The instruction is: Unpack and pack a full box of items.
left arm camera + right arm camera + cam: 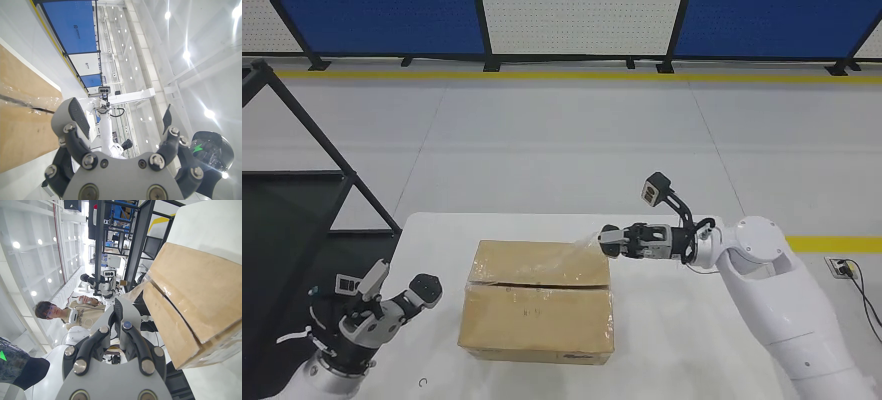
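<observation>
Right fingers pinched fully together on end of tape strip, clear and glossy. Strip runs taut from fingers to centre seam of box, lifted off at box's right end. Left fingers spread wide, ribbed black pads facing each other, gripping nothing, touching nothing, hovering just off box's left side near tabletop's left edge. Box brown cardboard, rectangular, flaps closed, wrinkled shiny tape along seam, sits mid white tabletop.

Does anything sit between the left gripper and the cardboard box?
Nothing visible: only bare white table separates the open left gripper from the closed brown cardboard box. The right gripper pinches its clear tape strip.
</observation>
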